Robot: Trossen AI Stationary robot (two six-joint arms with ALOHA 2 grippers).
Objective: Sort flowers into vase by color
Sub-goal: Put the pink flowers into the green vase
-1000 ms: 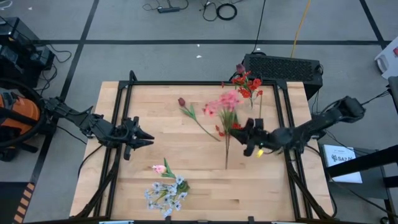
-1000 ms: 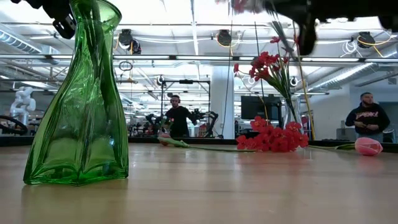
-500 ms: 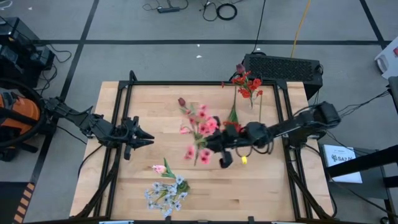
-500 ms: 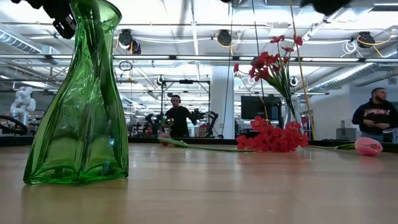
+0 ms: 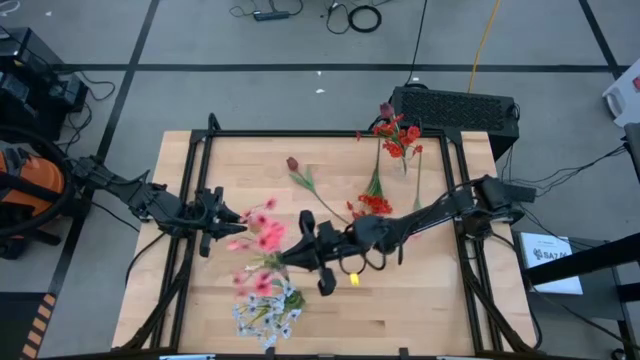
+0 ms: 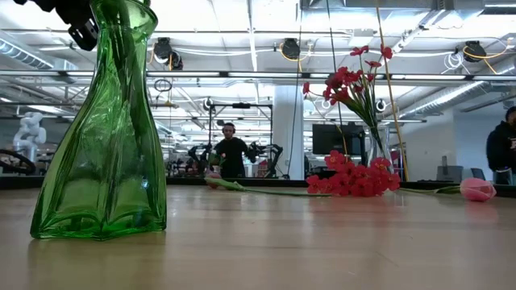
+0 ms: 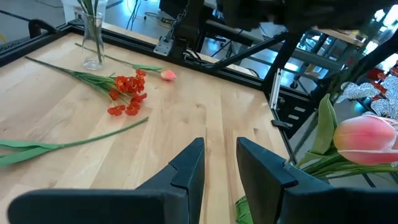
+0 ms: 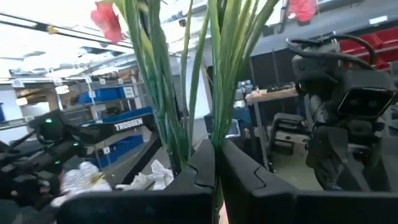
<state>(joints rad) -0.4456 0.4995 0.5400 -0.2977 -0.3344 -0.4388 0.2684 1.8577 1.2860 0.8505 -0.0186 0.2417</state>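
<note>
My right gripper [image 5: 292,255] is shut on a pink spray [image 5: 258,236] and holds it in the air over the table's left-centre, close to my left gripper [image 5: 232,222]. The left gripper hovers open near the left edge with nothing between its fingers [image 7: 189,168]. The green vase [image 6: 101,137] stands near the front edge. Whitish sprigs [image 5: 265,312] and a pink tulip [image 7: 367,140] stand in it. A clear vase [image 6: 379,145] at the far right holds red flowers [image 5: 395,135]. A maroon tulip [image 5: 292,163] and a red cluster [image 5: 375,204] lie flat on the table. My right gripper pinches a bundle of the pink spray's green stems [image 8: 211,134] between its two fingers. The fingers reach roughly level from the table's right side. The blossoms [image 5: 262,240] stick out past the fingertips toward the left edge. The whole spray is lifted clear of the table.
A pink bud [image 6: 477,189] lies on the table near the right side. A black metal frame [image 5: 200,160] runs around the tabletop. People stand in the room beyond the far edge. Bare wood [image 5: 400,300] shows at the front right.
My right gripper has swung from beside the clear vase toward the table's left and near edges, rising a little and rolling its wrist. It stays shut on the pink spray. The spray has travelled with it, clear of the table, to beside my left gripper.
</note>
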